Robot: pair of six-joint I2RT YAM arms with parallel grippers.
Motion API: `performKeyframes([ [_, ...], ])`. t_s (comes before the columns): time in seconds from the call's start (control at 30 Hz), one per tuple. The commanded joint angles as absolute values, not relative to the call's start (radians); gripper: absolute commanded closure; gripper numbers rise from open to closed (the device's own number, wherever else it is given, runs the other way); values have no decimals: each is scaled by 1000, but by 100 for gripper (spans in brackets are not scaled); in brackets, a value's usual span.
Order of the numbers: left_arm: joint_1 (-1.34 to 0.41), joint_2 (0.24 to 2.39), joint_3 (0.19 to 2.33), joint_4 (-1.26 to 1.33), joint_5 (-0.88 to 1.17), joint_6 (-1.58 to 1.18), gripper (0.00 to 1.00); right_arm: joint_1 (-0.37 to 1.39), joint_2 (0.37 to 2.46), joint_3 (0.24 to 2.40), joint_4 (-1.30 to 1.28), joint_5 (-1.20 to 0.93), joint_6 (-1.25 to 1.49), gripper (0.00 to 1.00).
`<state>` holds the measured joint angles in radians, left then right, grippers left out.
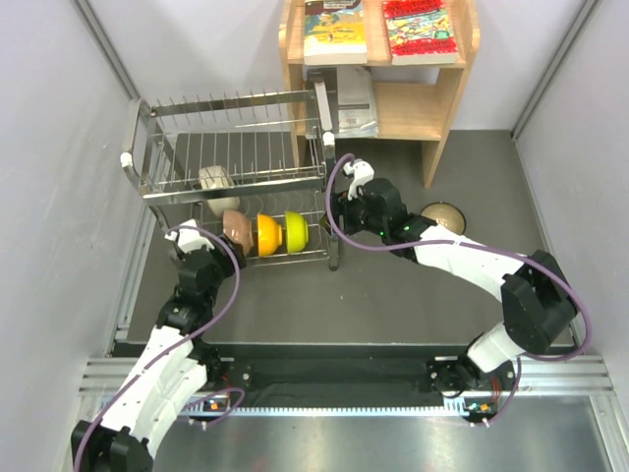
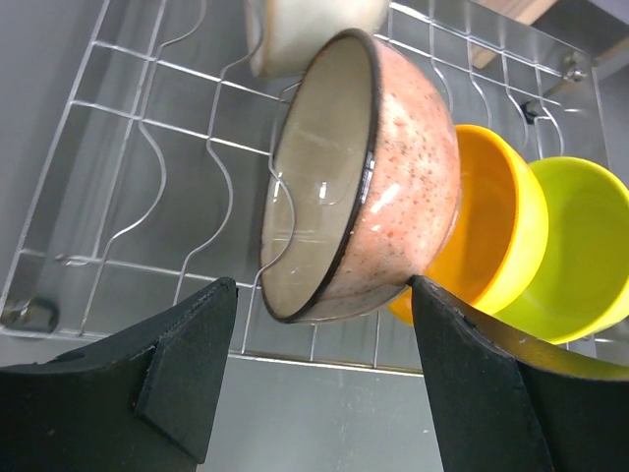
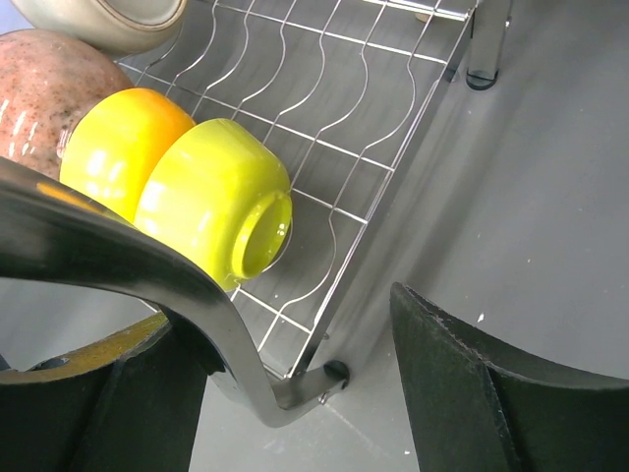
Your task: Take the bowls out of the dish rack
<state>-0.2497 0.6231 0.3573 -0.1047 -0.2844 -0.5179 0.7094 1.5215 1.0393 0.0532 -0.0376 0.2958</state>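
Observation:
The steel wire dish rack stands at the back left. A cream-white bowl lies on its lower tier. On the lower tier a pinkish-brown bowl, an orange bowl and a yellow-green bowl stand on edge in a row. My left gripper is open at the pinkish-brown bowl, one finger on each side of its lower rim, the right fingertip against its outside. My right gripper is open at the rack's right end near the yellow-green bowl, holding nothing.
One more round bowl sits on the dark table to the right of the rack. A wooden bookshelf with books stands behind it. The rack's bent steel side bar crosses in front of my right gripper's left finger. Grey walls close in both sides.

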Motion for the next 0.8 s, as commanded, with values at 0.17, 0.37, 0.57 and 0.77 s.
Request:
performKeyframes([
  [0.17, -250, 603, 230, 159, -149, -439, 24, 652, 1486, 1031, 63, 12, 268, 31],
  [0.37, -250, 575, 178, 236, -107, -428, 25, 650, 1500, 1034, 66, 6, 268, 31],
  [0.57, -250, 531, 147, 273, -110, -417, 38, 650, 1506, 1034, 67, 5, 267, 31],
  [0.77, -250, 581, 141, 319, -87, -410, 53, 649, 1511, 1038, 60, 6, 264, 31],
])
